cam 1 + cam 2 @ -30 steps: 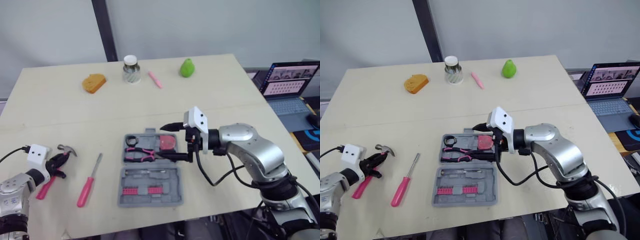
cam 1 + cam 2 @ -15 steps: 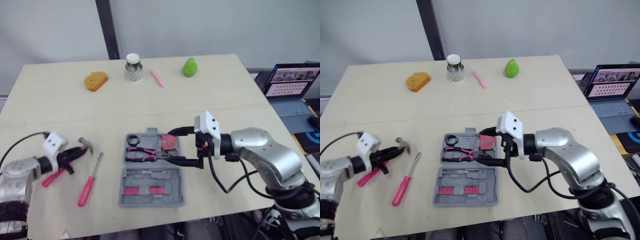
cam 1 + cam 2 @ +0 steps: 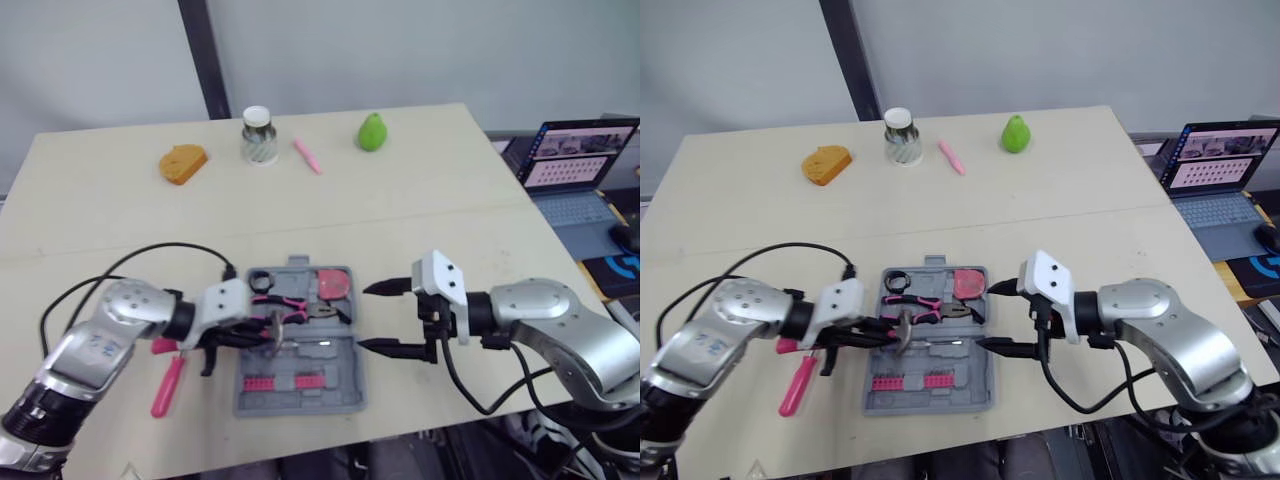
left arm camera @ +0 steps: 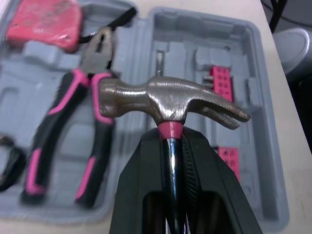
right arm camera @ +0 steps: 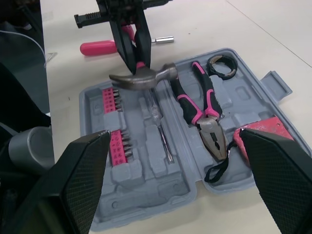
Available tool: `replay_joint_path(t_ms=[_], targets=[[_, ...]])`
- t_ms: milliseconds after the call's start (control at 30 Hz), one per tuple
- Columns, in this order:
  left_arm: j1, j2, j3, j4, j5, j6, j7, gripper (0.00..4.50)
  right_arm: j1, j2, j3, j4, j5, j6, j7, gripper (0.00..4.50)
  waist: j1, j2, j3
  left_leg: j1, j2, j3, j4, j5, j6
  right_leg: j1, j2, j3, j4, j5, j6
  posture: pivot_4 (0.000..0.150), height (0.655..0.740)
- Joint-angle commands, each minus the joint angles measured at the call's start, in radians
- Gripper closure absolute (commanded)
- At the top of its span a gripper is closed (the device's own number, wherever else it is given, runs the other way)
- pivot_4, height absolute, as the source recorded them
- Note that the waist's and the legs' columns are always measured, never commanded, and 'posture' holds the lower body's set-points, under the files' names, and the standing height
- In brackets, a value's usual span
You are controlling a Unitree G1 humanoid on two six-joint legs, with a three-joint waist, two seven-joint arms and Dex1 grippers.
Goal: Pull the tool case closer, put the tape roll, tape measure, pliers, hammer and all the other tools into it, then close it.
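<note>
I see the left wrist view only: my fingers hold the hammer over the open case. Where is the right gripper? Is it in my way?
Observer: The right gripper hangs open at the tool case's right edge, apart from the hammer.
Operator: Good. Besides the hammer, is any tool outside the case?
Observer: Yes, a pink-handled screwdriver lies on the table, left of the case.
</note>
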Motion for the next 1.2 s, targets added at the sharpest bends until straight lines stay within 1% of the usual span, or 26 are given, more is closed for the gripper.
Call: replay_joint_path(t_ms=[33, 133, 433, 600, 767, 867, 1000, 1200], targets=[[-0.058, -0.025, -0.068, -0.081, 0.031, 0.062, 0.015, 4.48, 0.016, -0.017, -0.037, -0.043, 0.020, 0.005, -0.008, 0.00, 0.005, 0.000, 0.000, 0.000, 0.000, 0.000, 0.000, 0.000, 0.000, 0.000, 0.000, 0.000, 0.000, 0.000, 0.000, 0.150, 0.7400], [-0.082, -0.031, -0.118, -0.107, 0.065, 0.097, 0.030, 4.48, 0.024, -0.015, -0.042, -0.049, 0.021, 0.012, -0.017, 0.00, 0.012, 0.000, 0.000, 0.001, 0.000, 0.000, 0.000, 0.000, 0.000, 0.000, 0.000, 0.001, 0.001, 0.000, 0.000, 0.150, 0.7400], [-0.134, -0.114, -0.206, -0.147, 0.103, 0.234, 0.108, 4.48, 0.054, -0.001, -0.050, -0.075, 0.025, 0.027, -0.054, 0.00, 0.038, -0.001, 0.000, 0.001, -0.001, 0.000, 0.001, 0.000, 0.000, 0.000, 0.000, 0.002, 0.001, 0.000, 0.000, 0.150, 0.7400], [-0.157, -0.164, -0.238, -0.185, 0.097, 0.328, 0.146, 4.48, 0.072, -0.002, -0.057, -0.096, 0.037, 0.036, -0.073, 0.00, 0.042, -0.001, 0.000, 0.001, -0.001, 0.000, 0.001, 0.000, 0.000, 0.000, 0.000, 0.002, 0.001, 0.000, 0.000, 0.150, 0.7400], [-0.155, -0.204, -0.277, -0.176, 0.116, 0.371, 0.193, 4.48, 0.094, -0.006, -0.070, -0.115, 0.050, 0.046, -0.088, 0.00, 0.042, -0.001, 0.000, 0.001, -0.001, 0.000, 0.002, 0.000, 0.001, 0.000, 0.000, 0.003, 0.002, 0.000, 0.000, 0.150, 0.7400], [-0.174, -0.253, -0.298, -0.172, 0.112, 0.427, 0.229, 4.48, 0.107, -0.011, -0.077, -0.124, 0.054, 0.049, -0.094, 0.00, 0.043, -0.001, 0.001, 0.001, -0.001, 0.000, 0.005, 0.000, 0.001, 0.001, 0.000, 0.003, 0.002, 0.000, -0.001, 0.150, 0.7400], [-0.200, -0.292, -0.341, -0.171, 0.103, 0.438, 0.231, 4.48, 0.113, -0.010, -0.080, -0.132, 0.059, 0.055, -0.101, 0.00, 0.043, -0.001, 0.001, 0.001, 0.000, -0.002, 0.007, 0.000, 0.002, 0.002, 0.000, 0.003, 0.003, 0.001, -0.001, 0.150, 0.7400], [-0.226, -0.314, -0.368, -0.149, 0.106, 0.448, 0.244, 4.48, 0.114, -0.010, -0.086, -0.137, 0.067, 0.063, -0.112, 0.00, 0.043, -0.001, 0.001, 0.001, -0.001, -0.002, 0.007, 0.000, 0.002, 0.002, 0.000, 0.003, 0.003, 0.001, -0.001, 0.150, 0.7400]])
